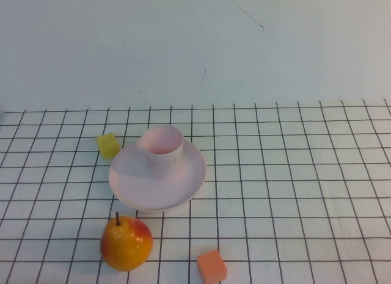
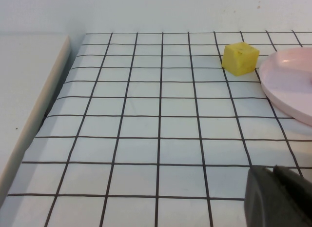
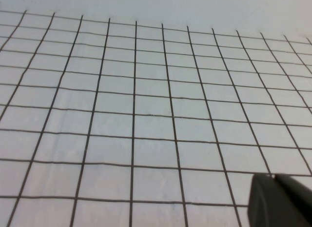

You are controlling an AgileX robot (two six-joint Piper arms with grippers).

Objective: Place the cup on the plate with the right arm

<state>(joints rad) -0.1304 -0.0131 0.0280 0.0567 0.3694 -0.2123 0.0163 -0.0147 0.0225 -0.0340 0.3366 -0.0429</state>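
The pale pink cup (image 1: 161,149) stands upright on the pale pink plate (image 1: 183,183), toward its far side, left of the table's middle. Neither arm shows in the high view. My left gripper (image 2: 273,169) is shut and empty, low over the grid cloth; the plate's rim (image 2: 287,85) shows in its view. My right gripper (image 3: 272,176) is shut and empty over bare grid cloth, with no task object in its view.
A yellow cube (image 1: 108,145) lies just left of the plate, also seen in the left wrist view (image 2: 240,58). A red-yellow pear (image 1: 126,242) and an orange cube (image 1: 211,266) lie near the front edge. The cloth's left edge (image 2: 44,114) meets a white ledge.
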